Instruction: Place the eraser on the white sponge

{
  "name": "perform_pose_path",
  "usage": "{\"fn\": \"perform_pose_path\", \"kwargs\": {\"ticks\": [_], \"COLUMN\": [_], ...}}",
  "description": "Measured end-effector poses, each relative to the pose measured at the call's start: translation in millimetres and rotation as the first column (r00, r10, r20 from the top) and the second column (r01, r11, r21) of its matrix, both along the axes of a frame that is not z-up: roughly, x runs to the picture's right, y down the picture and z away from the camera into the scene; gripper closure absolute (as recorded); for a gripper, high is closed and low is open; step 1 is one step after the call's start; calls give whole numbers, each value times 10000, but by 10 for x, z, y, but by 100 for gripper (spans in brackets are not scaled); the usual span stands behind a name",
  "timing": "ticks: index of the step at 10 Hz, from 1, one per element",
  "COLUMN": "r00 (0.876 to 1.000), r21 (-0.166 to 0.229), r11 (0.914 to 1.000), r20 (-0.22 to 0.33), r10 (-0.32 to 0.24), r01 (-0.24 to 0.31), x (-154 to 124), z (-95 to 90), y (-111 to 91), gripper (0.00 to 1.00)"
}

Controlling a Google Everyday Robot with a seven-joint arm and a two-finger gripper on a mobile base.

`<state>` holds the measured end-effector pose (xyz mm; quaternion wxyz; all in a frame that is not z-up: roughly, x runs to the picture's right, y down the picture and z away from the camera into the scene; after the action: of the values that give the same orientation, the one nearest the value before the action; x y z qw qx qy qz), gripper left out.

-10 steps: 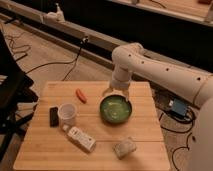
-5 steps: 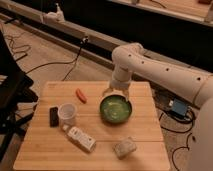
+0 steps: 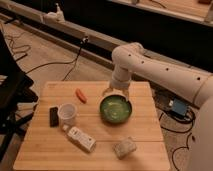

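The eraser, a small flat black block, lies on the wooden table at the left, just left of the white cup. The white sponge, a pale rough block, sits near the table's front edge, right of middle. My gripper hangs from the white arm high over the green bowl, far from both the eraser and the sponge. It holds nothing that I can see.
An orange carrot-like piece lies behind the cup. A white labelled bottle lies on its side in front of the cup. Cables run on the floor to the left and a blue device sits right of the table.
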<state>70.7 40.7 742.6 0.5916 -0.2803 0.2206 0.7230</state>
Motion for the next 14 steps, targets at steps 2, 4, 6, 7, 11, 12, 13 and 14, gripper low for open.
{"fn": "perform_pose_path", "kwargs": {"ticks": [2, 4, 6, 7, 11, 12, 13, 14], "r00": [9977, 9770, 9473, 9281, 9225, 9235, 9270, 9315], "r21": [-28, 271, 627, 938, 1026, 1021, 1002, 1011], "r11": [9982, 9861, 9743, 9700, 9685, 9688, 9703, 9718], "r20": [323, 1341, 2281, 2830, 2963, 2941, 2879, 2794], "r10": [-596, -1659, -2250, -2418, -2475, -2463, -2402, -2331], "r01": [597, 1637, 2163, 2241, 2269, 2259, 2203, 2129], "x": [-82, -592, -1122, -1497, -1595, -1582, -1549, -1563], "z": [84, 141, 121, 87, 75, 82, 97, 155], "y": [-108, -222, -259, -274, -276, -277, -285, -305], "gripper": [25, 25, 25, 25, 25, 25, 25, 25]}}
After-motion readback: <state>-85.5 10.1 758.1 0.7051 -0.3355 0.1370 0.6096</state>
